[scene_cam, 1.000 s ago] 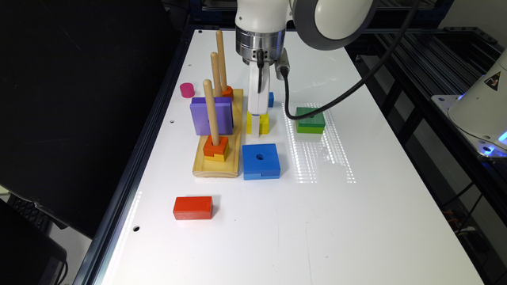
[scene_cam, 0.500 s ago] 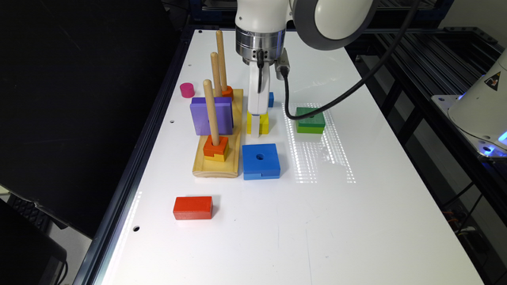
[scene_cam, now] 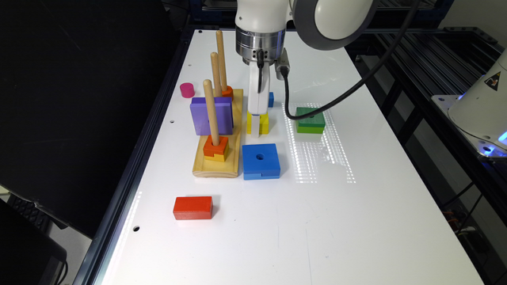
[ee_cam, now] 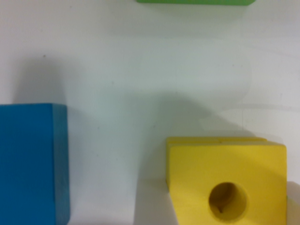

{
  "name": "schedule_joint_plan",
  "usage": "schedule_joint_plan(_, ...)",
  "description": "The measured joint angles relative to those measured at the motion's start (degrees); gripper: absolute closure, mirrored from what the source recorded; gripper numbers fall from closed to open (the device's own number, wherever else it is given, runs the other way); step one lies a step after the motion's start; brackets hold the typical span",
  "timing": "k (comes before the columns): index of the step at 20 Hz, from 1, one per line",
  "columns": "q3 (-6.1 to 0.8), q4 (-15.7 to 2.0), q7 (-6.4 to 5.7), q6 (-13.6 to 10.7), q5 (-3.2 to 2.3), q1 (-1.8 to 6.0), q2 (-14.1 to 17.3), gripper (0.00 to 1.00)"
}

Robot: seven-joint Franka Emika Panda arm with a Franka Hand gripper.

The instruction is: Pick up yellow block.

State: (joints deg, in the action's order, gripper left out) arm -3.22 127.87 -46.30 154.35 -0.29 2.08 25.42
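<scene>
The yellow block (scene_cam: 264, 123) is a small bright yellow square with a round centre hole. It lies on the white table between the peg board and the green block. My gripper (scene_cam: 256, 126) hangs straight down onto it, its white end reaching the block's level, with yellow showing on both sides. The wrist view shows the yellow block (ee_cam: 225, 164) close up from above, hole visible, resting flat on the table. Whether the gripper is open or shut cannot be told.
The wooden peg board (scene_cam: 216, 168) with three pegs holds a purple block (scene_cam: 206, 116) and an orange block (scene_cam: 216, 145). A blue holed block (scene_cam: 260, 160), a green block (scene_cam: 311, 118), a small blue block (scene_cam: 271, 99), a red brick (scene_cam: 193, 208) and a pink cylinder (scene_cam: 187, 90) lie around.
</scene>
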Motion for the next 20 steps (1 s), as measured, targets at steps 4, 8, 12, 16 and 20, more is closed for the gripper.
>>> schedule_joint_plan(4,0.00,0.01,0.00,0.00,0.00,0.00,-0.01,1.00)
schedule_joint_plan(8,-0.02,0.09,0.00,0.00,0.00,0.00,-0.05,1.00)
schedule_joint_plan(12,-0.11,0.16,0.00,-0.43,0.00,0.00,-0.87,1.00)
schedule_joint_plan(16,-0.16,0.33,0.00,-2.09,0.01,0.00,-2.87,1.00)
schedule_joint_plan(20,-0.20,0.79,0.00,-3.96,0.03,0.01,-5.00,1.00)
